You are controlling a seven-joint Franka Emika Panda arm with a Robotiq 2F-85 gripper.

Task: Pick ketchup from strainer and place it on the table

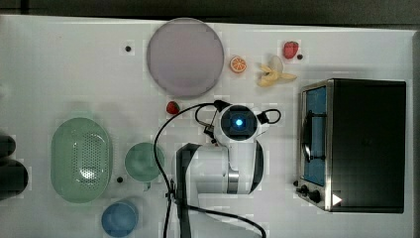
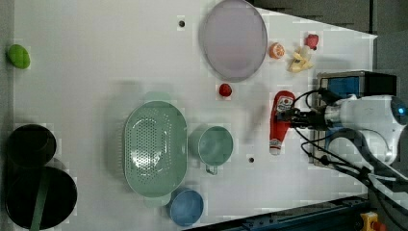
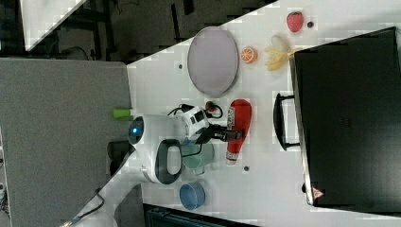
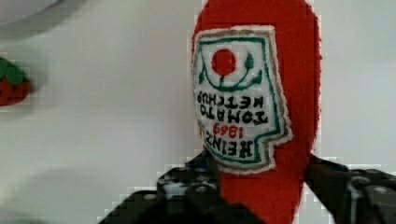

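The gripper straddles the ketchup, its two dark fingers standing on either side of the bottle's middle and holding it. In the wrist view the bottle looks soft and fuzzy, plush red, with a stitched white label trimmed in green. In the left view the ketchup is held above the white table, white cap toward the left view's bottom, with the gripper at its middle and the glossy white arm reaching in from the left view's right. The strainer, a pale green oval basket with a perforated floor, sits well apart toward the left view's left, with nothing in it. Between the two stands a round green cup, and a blue cup rests just beside the strainer's lower rim. A small strawberry lies near the bottle's broad end. Farther off sits a smooth lilac plate, then an orange slice, a peeled banana and a second strawberry, beside a boxy metal oven.
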